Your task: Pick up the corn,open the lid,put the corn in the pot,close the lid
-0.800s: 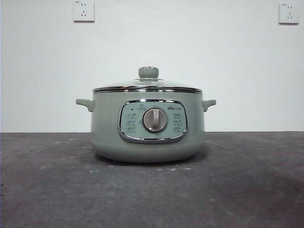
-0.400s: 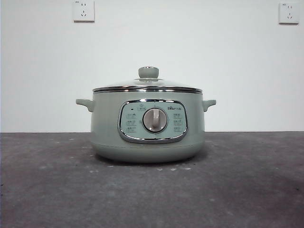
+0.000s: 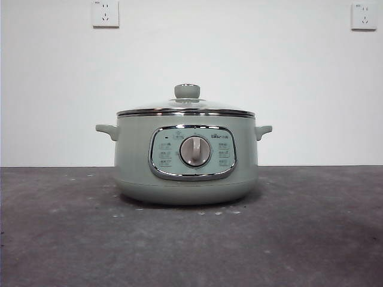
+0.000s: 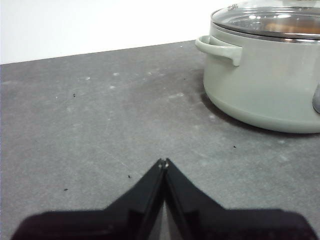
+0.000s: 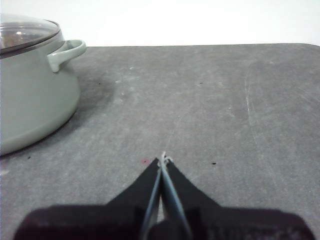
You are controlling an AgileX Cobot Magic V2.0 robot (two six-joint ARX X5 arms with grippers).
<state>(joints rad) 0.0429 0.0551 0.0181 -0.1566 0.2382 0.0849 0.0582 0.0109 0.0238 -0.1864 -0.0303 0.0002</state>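
Observation:
The sage-green pot (image 3: 131, 161) stands in the middle of the table with the glass lid (image 3: 187, 107) seated flat on its rim, green knob (image 3: 187, 91) on top. Through the glass in the left wrist view, an orange-yellow patch that looks like the corn (image 4: 287, 26) lies inside the pot (image 4: 260, 85). My left gripper (image 4: 163, 162) hovers low over the table beside one pot handle (image 4: 220, 49), shut and holding nothing. My right gripper (image 5: 163, 159) is on the other side of the pot (image 5: 30, 100), also shut and holding nothing, well apart from it.
The dark grey table (image 3: 311, 239) runs back to a white wall carrying two sockets (image 3: 105, 13) (image 3: 364, 16). Neither arm shows in the front view.

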